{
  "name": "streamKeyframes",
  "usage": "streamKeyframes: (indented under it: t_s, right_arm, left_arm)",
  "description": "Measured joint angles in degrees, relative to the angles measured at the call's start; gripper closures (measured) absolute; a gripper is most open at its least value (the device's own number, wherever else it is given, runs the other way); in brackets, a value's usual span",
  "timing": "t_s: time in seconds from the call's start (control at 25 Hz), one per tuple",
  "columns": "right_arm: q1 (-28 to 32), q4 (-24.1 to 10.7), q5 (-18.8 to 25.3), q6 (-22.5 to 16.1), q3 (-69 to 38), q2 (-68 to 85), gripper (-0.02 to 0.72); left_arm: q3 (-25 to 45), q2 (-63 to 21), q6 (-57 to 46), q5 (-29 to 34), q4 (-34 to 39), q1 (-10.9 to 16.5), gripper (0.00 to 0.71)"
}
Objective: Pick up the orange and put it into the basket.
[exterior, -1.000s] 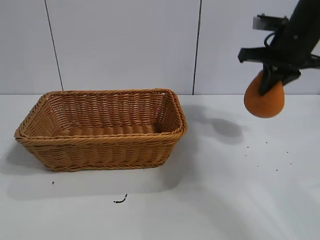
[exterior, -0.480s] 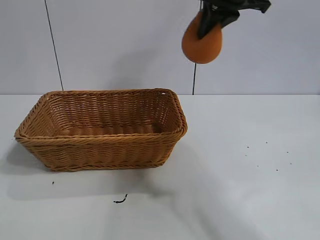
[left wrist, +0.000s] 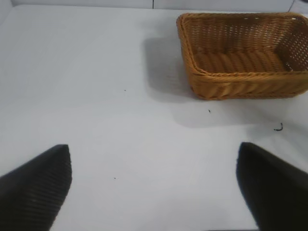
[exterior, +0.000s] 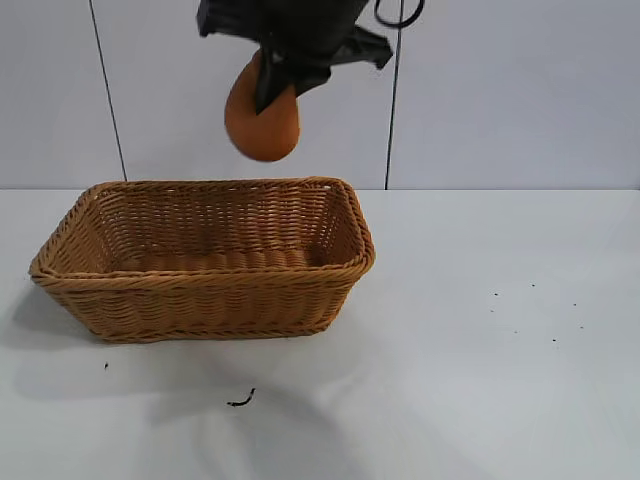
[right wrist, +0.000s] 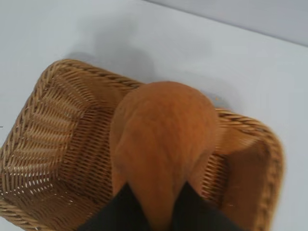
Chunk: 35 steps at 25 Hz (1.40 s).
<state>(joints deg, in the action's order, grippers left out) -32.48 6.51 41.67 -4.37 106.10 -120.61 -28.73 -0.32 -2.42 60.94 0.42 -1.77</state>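
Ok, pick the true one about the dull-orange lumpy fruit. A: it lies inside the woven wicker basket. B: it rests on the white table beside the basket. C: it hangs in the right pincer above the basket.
C: the dull-orange lumpy fruit hangs gripped in the right pincer, in the air over the golden-brown woven wicker basket.

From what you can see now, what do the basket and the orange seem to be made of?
The basket: woven wicker or rattan, golden-brown with a slight sheen; the interlaced strands and braided rim show it.
The orange, held by the right gripper above the basket: matte, dull orange, smooth with no visible peel pores, so possibly foam or plastic rather than real fruit.
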Motion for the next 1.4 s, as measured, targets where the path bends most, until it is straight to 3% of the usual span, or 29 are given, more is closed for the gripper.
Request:
streamKeyframes:
  t_s: [0.36, 0.44, 0.56, 0.6, 0.64, 0.68, 0.76, 0.92, 1.16, 1.4]
  right_arm:
    - [-2.7, 1.0, -4.2, 0.0, 0.0, -10.5, 0.701]
    - [-2.7, 1.0, -3.4, 0.0, 0.0, -11.2, 0.655]
    - [-2.7, 1.0, -2.5, 0.0, 0.0, -11.3, 0.412]
    - [-2.7, 1.0, -2.4, 0.0, 0.0, -11.1, 0.269]
    - [-2.7, 0.9, -2.4, 0.1, 0.0, -11.0, 0.178]
    - [-2.7, 0.8, -2.2, 0.2, 0.2, -10.7, 0.109]
    - [-2.7, 0.6, -0.6, 0.2, 1.2, -10.2, 0.044]
    - [-2.2, -1.0, 7.5, 0.2, 6.9, -9.6, 0.017]
    - [1.1, -8.9, 20.9, -1.0, 16.8, -9.0, 0.010]
    - [10.5, -11.1, 26.6, -1.3, 18.4, -8.8, 0.010]
  left_arm:
    - [0.0, 0.0, 0.0, 0.0, 0.0, 0.0, 0.044]
    - [0.0, 0.0, 0.0, 0.0, 0.0, 0.0, 0.044]
    - [0.0, 0.0, 0.0, 0.0, 0.0, 0.0, 0.044]
    - [0.0, 0.0, 0.0, 0.0, 0.0, 0.0, 0.044]
    - [0.0, 0.0, 0.0, 0.0, 0.0, 0.0, 0.044]
    - [0.0, 0.0, 0.0, 0.0, 0.0, 0.0, 0.044]
    - [0.0, 0.0, 0.0, 0.0, 0.0, 0.0, 0.044]
    - [0.0, 0.0, 0.0, 0.0, 0.0, 0.0, 0.044]
    - [0.0, 0.0, 0.0, 0.0, 0.0, 0.0, 0.044]
    - [0.0, 0.0, 0.0, 0.0, 0.0, 0.0, 0.044]
